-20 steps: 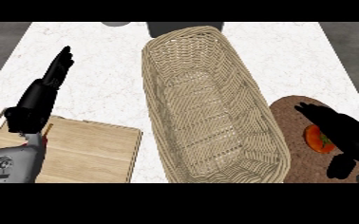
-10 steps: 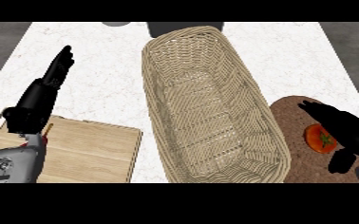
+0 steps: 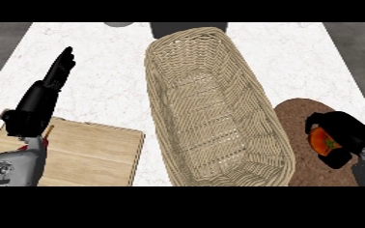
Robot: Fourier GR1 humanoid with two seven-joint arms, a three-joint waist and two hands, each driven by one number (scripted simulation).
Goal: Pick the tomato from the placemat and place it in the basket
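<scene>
A red-orange tomato [image 3: 325, 141] lies on the round brown placemat [image 3: 299, 121] at the right edge. My right hand [image 3: 343, 134] curls around the tomato, fingers over its top and thumb below, hiding part of it. The long woven basket [image 3: 211, 111] stands in the middle of the counter, just left of the placemat, with nothing in it. At the left my left hand [image 3: 41, 99] rests open with straight fingers pointing up, far from the tomato.
A light wooden cutting board [image 3: 89, 154] lies at the lower left, beside the basket's near end. A dark object [image 3: 187, 27] and a grey one [image 3: 119, 24] sit at the counter's far edge behind the basket.
My right hand has moved down and right over the placemat and closed its fingers round the tomato. The left hand and basket have not moved.
</scene>
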